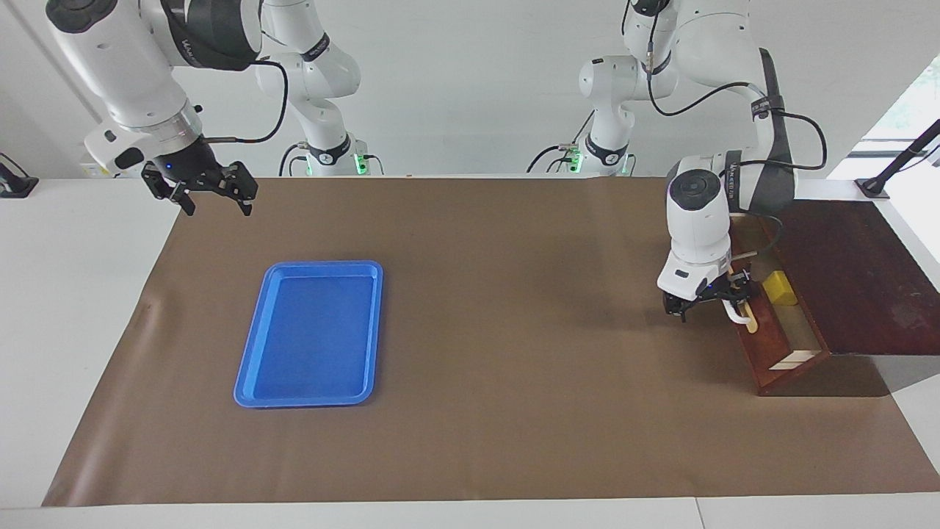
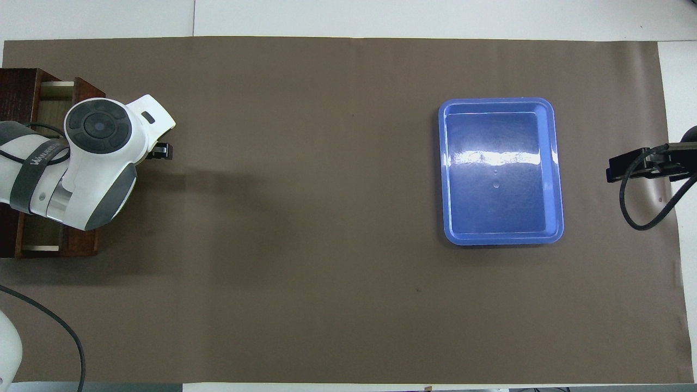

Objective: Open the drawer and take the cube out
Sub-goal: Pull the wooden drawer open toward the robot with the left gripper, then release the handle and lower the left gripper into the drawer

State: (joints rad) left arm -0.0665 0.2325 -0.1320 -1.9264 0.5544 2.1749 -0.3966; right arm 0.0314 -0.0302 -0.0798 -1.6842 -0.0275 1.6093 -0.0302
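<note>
- Starting at the right arm's end of the worktop (image 1: 514,330): right claw (image 1: 218,209) hovering over the middle of the side edge, its two tips standing clearly apart, holding nothing, waiting.
- Moving to the left arm's end: drawer (image 1: 767,345) standing part-way out of its dark cabinet (image 1: 852,272), light wood floor showing inside.
- Lying in that opened part: cube (image 1: 780,288), yellow, resting on the drawer floor, toward the end of the drawer nearer to the robots, touched by nothing.
- Sitting just beside the cube, at the drawer front: left claw (image 1: 727,305) meeting the white handle (image 1: 738,314). Not being able to tell whether it is clamped on the bar or only hooked on it.
- Judging the step in hand as the opening of the drawer, about half done, the taking out not yet begun.
- For doing it well: pulling straight along the drawer's own line, away from the cabinet, without lifting or twisting, so as not to jam the drawer or drag the whole cabinet over the worktop.
- Stopping before the drawer is leaving its cabinet, once there is room above the cube for coming down.
- Going slowly, so the cube is not sliding inside.
- Farthest from the robots, toward the right arm's end: blue tray (image 1: 301,402) lying flat with nothing in it.
</note>
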